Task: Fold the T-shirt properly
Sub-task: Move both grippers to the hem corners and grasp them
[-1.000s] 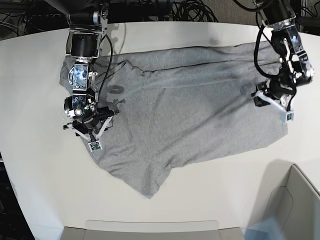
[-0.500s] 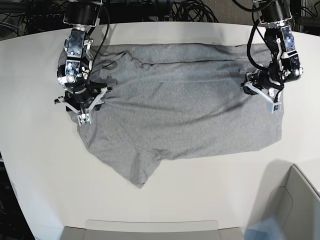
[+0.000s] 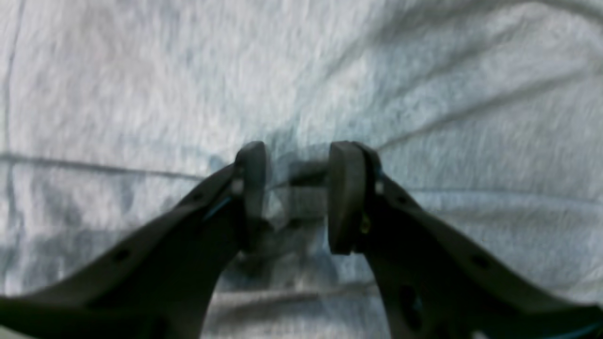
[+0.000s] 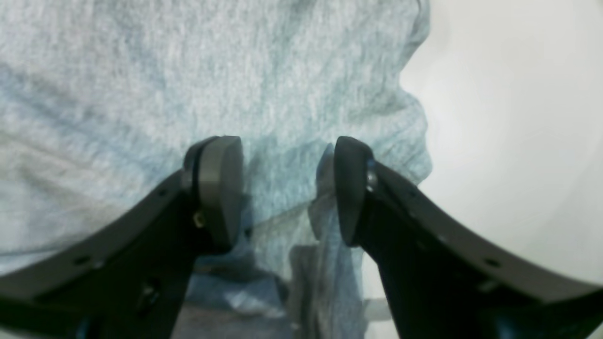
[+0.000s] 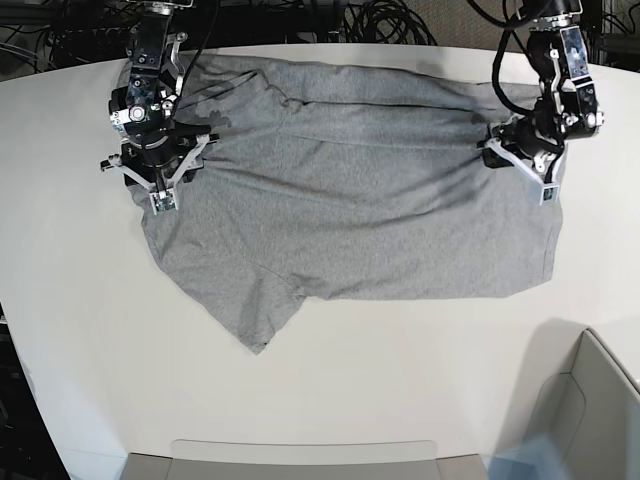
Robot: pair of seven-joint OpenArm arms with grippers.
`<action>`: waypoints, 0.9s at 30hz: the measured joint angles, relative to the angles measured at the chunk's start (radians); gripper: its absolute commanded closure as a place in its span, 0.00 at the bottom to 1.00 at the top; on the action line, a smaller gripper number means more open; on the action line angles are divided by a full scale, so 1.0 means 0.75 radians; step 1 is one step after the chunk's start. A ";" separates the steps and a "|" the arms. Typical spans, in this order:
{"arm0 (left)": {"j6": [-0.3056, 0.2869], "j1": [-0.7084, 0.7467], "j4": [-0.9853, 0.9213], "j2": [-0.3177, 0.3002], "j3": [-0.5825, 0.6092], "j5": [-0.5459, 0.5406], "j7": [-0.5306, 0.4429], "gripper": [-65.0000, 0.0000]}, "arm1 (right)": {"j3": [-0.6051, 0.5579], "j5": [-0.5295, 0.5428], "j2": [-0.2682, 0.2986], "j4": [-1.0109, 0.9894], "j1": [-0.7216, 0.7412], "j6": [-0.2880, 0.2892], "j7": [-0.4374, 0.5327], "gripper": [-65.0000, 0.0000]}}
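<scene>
I have the shirt (image 5: 360, 200) spread plain side up across the far half of the desk (image 5: 90, 380), its long edge along the far side and one sleeve pointing toward the near edge. My left gripper (image 3: 294, 197) is part open above the cloth with nothing between its pads, near the shirt's hem end. My right gripper (image 4: 282, 193) sits at the other end by the shirt's edge, jaws apart with cloth bunched between them; I cannot tell if it grips. The fabric is light, limp and prone to wrinkling and drag, so I judge it best held at hems and shoulder seams, both ends together.
</scene>
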 measured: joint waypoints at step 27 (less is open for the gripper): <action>0.008 -0.013 0.140 0.010 -0.001 0.002 0.012 0.65 | -0.070 0.043 0.229 -1.570 1.250 0.342 0.338 0.52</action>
